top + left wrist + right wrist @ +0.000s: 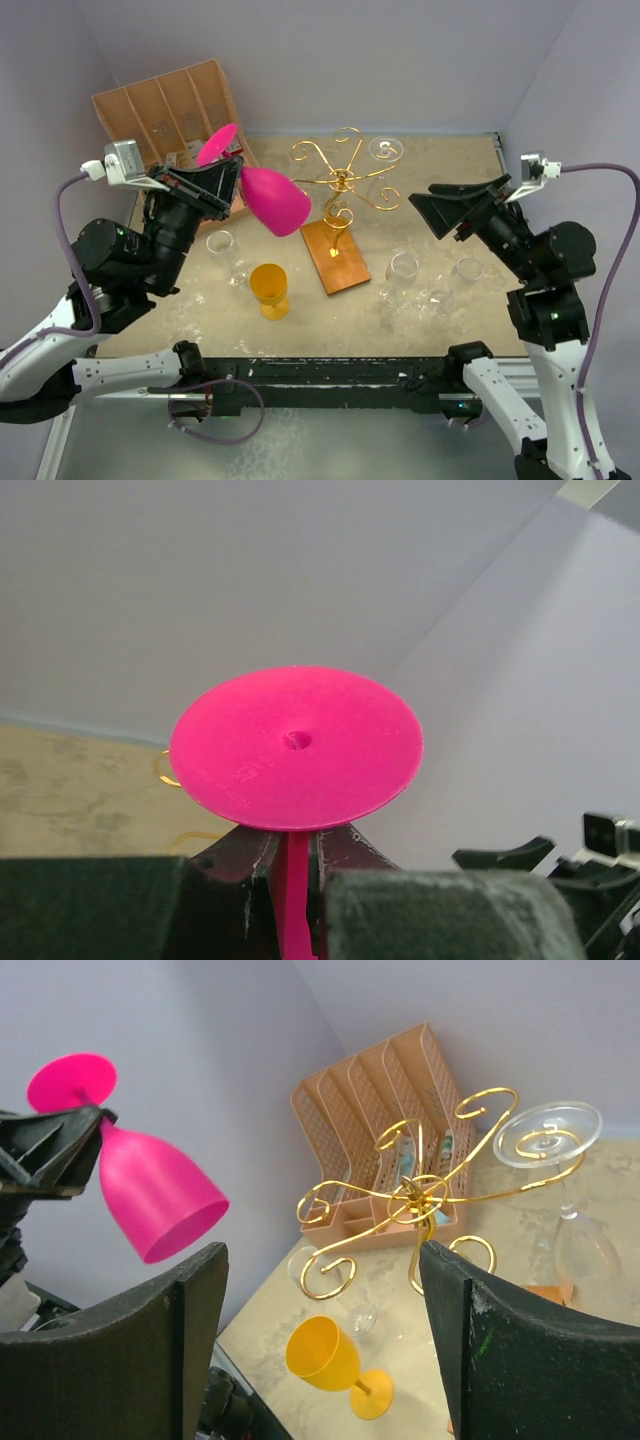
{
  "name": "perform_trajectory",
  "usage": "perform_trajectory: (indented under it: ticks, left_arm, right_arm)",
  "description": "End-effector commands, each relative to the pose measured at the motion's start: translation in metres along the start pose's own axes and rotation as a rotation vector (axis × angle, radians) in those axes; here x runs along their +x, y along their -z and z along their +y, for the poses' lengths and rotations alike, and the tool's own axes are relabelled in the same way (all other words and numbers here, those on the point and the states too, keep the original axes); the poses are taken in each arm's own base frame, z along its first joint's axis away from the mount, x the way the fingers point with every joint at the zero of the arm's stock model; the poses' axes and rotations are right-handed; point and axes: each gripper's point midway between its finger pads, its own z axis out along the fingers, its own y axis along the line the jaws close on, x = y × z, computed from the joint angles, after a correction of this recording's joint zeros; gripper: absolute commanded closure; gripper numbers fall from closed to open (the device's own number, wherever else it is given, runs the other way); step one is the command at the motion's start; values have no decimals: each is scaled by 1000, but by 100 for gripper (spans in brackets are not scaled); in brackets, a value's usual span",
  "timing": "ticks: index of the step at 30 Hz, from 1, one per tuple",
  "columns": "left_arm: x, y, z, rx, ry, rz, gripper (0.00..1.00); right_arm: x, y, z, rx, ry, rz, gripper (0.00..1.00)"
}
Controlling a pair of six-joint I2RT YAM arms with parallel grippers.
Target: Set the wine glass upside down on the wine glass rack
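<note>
- Wine glass (272,200), the pink one, is up off the worktop (450,165). My left end effector (228,170) has its jaws narrowed onto the stem just under the foot, and the bowl reaches out past my fingertips.
- Long axis runs from the foot, on the far-left side of my left end effector, through the stem to the rim on its near-right side. The glass is tipped over with its mouth slanting downward, not plumb upside down.
- The wine glass rack (341,182) lies to the right of my left end effector, just past the bowl's rim. In the top view the bowl near its rim overlaps the nearest gold scroll and partly hides it.
- As I judge it, the coming move turns on this: the foot has to seat over a scroll arm, yet the foot is the end of the glass turned away from the rack. I would need to bring the axis upright and lead with the stem.
- A clear glass (386,150) hangs on a scroll on the far-right side of the rack. The scrolls facing my left end effector look free.
- My right end effector (420,215) stands wide and empty on the other side of the rack, well apart from the pink glass. The left is the nearer one and does the carrying.
- A yellow glass (270,290) stands on the worktop below and to the near-right of my left end effector, and the tan organiser box (165,105) sits beyond it on the far side.
</note>
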Motion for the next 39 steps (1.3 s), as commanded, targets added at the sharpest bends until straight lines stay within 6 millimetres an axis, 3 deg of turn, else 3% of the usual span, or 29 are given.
perform_trajectory:
  ticks: [1,5,12,19,22,29,35,39]
  left_arm:
    - [22,15,32,-17,-314,109,100]
    - [40,25,47,13,-447,168,100]
    - [73,31,45,152,-556,216,100]
    - [97,30,38,254,-615,233,100]
    - [103,32,35,300,-636,230,100]
    - [102,37,38,326,-671,211,100]
    - [107,40,40,340,-670,220,100]
    - [109,42,43,341,-676,225,100]
  right_arm:
    - [-3,-11,3,-35,-7,15,22]
    - [-5,-25,3,-67,-42,29,24]
    - [1,-63,12,-104,-132,65,27]
    - [25,-103,45,-147,-230,107,31]
    - [49,-115,61,-190,-293,160,33]
    - [84,-123,108,-273,-384,237,34]
    - [108,-125,115,-258,-478,284,48]
    - [116,-125,119,-251,-556,299,63]
